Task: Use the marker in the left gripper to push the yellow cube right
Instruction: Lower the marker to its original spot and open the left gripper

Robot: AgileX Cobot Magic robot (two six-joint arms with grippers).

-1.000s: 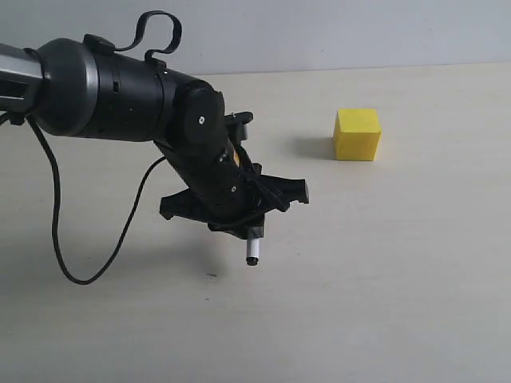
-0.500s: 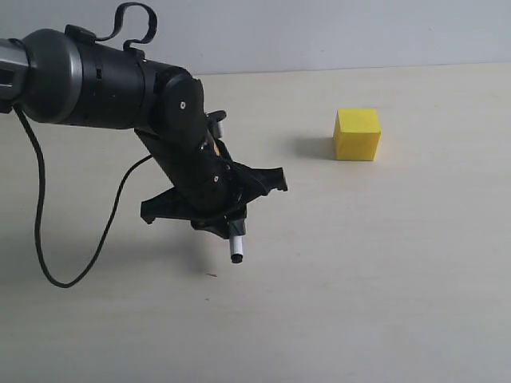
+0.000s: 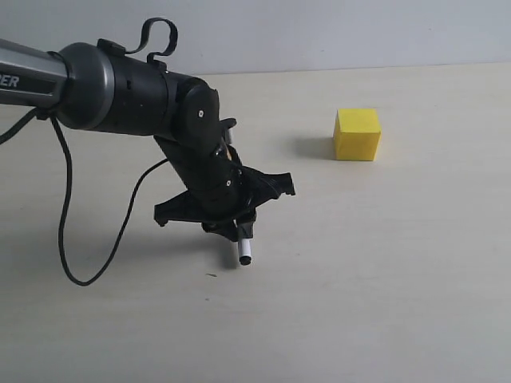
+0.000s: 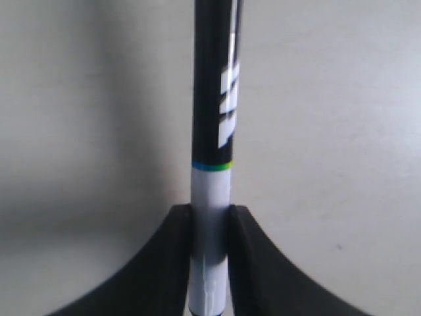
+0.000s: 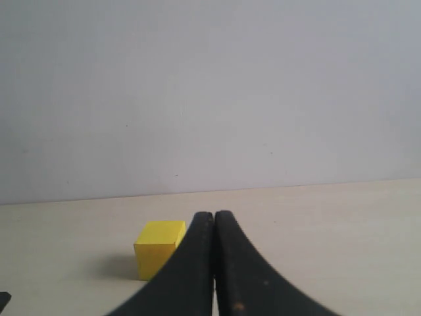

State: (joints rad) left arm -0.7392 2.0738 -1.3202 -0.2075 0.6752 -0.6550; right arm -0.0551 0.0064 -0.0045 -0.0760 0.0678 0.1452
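The marker (image 3: 243, 254) is held pinched in the left hand (image 3: 237, 230), tip near the tabletop (image 3: 383, 279), while the cube (image 3: 357, 134) is seen well apart at two o'clock; struck off-centre, the cube could be spun aside, or the marker levered askew in the grip.

Exterior cam sits fairly high, angled down across the bench (image 3: 383, 279) toward the back wall (image 3: 319, 32), at medium range. Left wrist cam is super close, staring along the marker (image 4: 214, 131) at bare bench. Right wrist cam sits low, facing that wall, and shares the yellow cube (image 5: 158, 247) with the exterior.
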